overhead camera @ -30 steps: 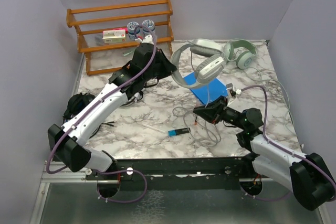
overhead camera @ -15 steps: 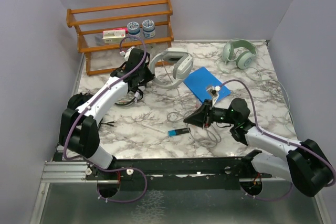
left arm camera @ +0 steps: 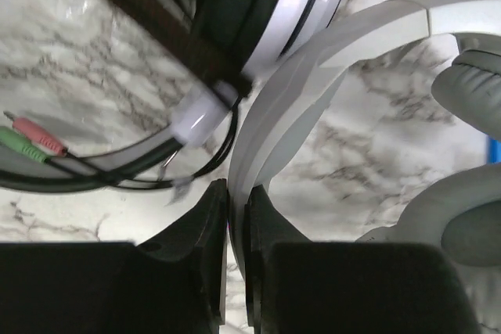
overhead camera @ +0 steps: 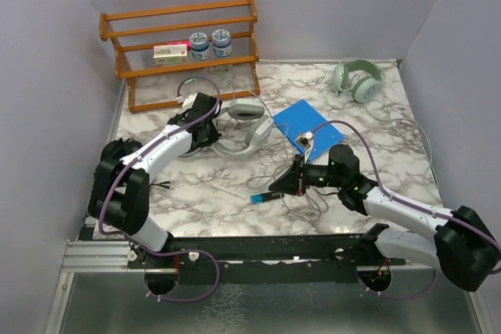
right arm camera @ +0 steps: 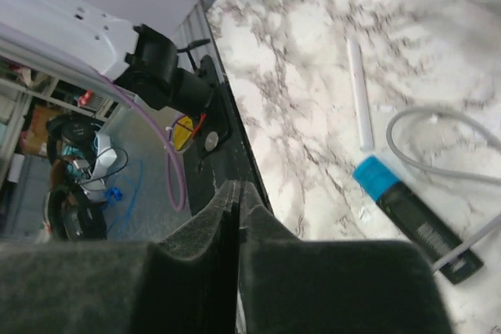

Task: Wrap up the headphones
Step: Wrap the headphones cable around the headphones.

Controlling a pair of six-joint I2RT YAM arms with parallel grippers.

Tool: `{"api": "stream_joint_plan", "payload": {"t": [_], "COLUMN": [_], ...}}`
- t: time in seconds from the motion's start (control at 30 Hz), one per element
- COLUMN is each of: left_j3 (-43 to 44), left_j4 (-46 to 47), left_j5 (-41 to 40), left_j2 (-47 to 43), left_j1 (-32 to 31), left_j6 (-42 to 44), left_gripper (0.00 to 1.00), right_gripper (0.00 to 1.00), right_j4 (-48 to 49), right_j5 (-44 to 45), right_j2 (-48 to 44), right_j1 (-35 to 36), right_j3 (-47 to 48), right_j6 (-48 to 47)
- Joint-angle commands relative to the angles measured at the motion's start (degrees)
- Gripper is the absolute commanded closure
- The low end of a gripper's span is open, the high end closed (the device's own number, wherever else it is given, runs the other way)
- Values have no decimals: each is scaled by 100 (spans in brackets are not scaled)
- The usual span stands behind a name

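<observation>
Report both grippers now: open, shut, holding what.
Left gripper: shut on the white headphones, by the headband.
Right gripper: shut, nothing visible between its fingers.

Marble table (overhead camera: 205, 179) — headphones (overhead camera: 357, 80), blue sheet (overhead camera: 310, 124)

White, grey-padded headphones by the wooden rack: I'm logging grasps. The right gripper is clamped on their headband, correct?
Wrong arm. The left gripper is clamped on the headband of the white, grey-padded headphones, as the left wrist view shows; the right gripper is apart from them.
</observation>
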Motion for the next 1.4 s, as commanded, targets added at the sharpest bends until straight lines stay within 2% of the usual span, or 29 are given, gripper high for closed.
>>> {"api": "stream_joint_plan", "payload": {"t": [0.0, 0.1, 0.23, 0.37, 0.5, 0.63, 0.73, 0.83, 0.87, 1.0, 1.03, 1.23, 1.37], "left_j3": [-635, -839, -800, -652, -536, -633, -640, -576, -566, -506, -508, -565, -742], "left_j4": [42, 163, 182, 194, 208, 203, 188, 8, -84, -440, -488, -495, 138], "left_j5": [86, 39, -155, -53, 222, 329, 695, 534, 459, 198, 136, -479, -522], "left_j2": [-241, -394, -537, -562, -579, -495, -317, -162, -119, 13, 28, 37, 36], "left_j1": [-159, -283, -292, -292, -292, -292, -320, -464, -483, -482, -485, -486, -484], "left_j6": [-129, -246, -222, -93, 85, 162, 217, 201, 156, -122, -182, -277, -128], "left_gripper": [97, 97, 95, 95, 93, 81, 64, 49, 43, 8, 3, 1, 1], "right_gripper": [87, 73, 58, 45, 39, 37, 37, 37, 37, 37, 37, 37, 37], "right_j4": [-225, -987, -2173, -2400, -2623, -2508, -2367, -2234, -2160, -1956, -1943, -1916, -1803], "right_j5": [259, 851, 2333, 3649, 4393, 4274, 4060, 3963, 3906, 3816, 3817, 3705, 3606], "right_j2": [546, 627, 113, -382, -125, 167, 200, 123, 58, -331, -408, -645, -750], "right_j1": [47, 63, 61, 48, -110, -218, -220, -216, -215, -219, -220, -216, -215], "right_j3": [-236, -49, 379, 450, 891, 1198, 1234, 1136, 1081, 822, 785, 700, 661], "right_j6": [-87, -683, -1391, -1635, -1825, -1925, -1869, -1798, -1785, -1713, -1719, -1780, -1774]}}
